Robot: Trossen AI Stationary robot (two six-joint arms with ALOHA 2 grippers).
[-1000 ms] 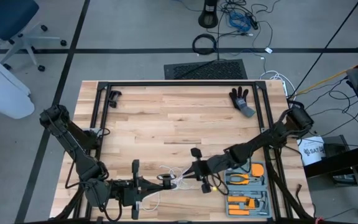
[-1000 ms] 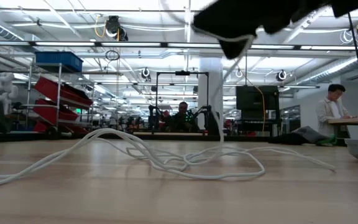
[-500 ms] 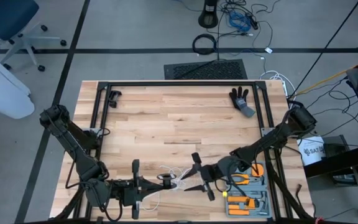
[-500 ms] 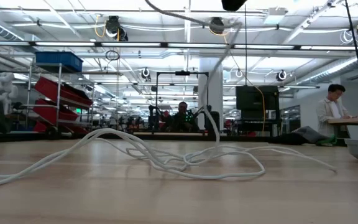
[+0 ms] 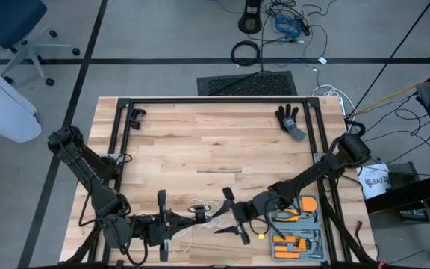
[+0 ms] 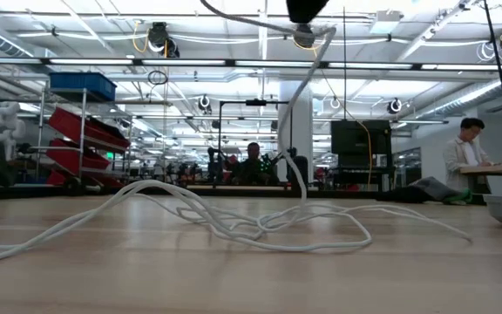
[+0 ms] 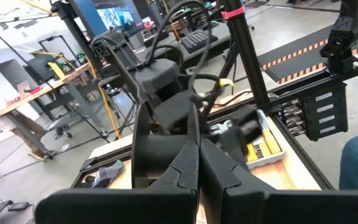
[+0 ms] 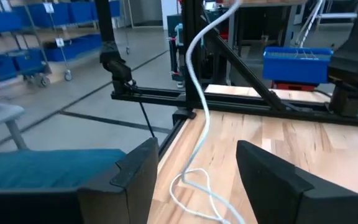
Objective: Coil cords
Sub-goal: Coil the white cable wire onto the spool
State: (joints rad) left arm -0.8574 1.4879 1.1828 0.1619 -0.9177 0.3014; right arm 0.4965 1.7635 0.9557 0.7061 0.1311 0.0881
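The white cord lies in loose loops on the near part of the wooden table, between the two grippers. In the high view its tangle sits just right of the left gripper and just left of the right gripper. One strand rises from the loops toward the left gripper, seen in the low view as a pale line climbing off the tabletop to a dark shape at the top edge.

The left gripper's fingers are pressed together, tips meeting, near the table's near edge. Whether the cord is pinched between them cannot be told. The reel shows in the high view as a small dark ring by the left gripper's fingertips.

The right gripper stands with its jaws spread wide, the two fingers splayed far and near around empty space, holding nothing. In the right wrist view the cord hangs in the gap between its fingers, touching neither, and its lower loops rest on the wood just beyond them.

To the right of the right gripper, at the table's near right corner, sits a tool tray with orange-handled pliers. A black glove lies at the far right of the table.
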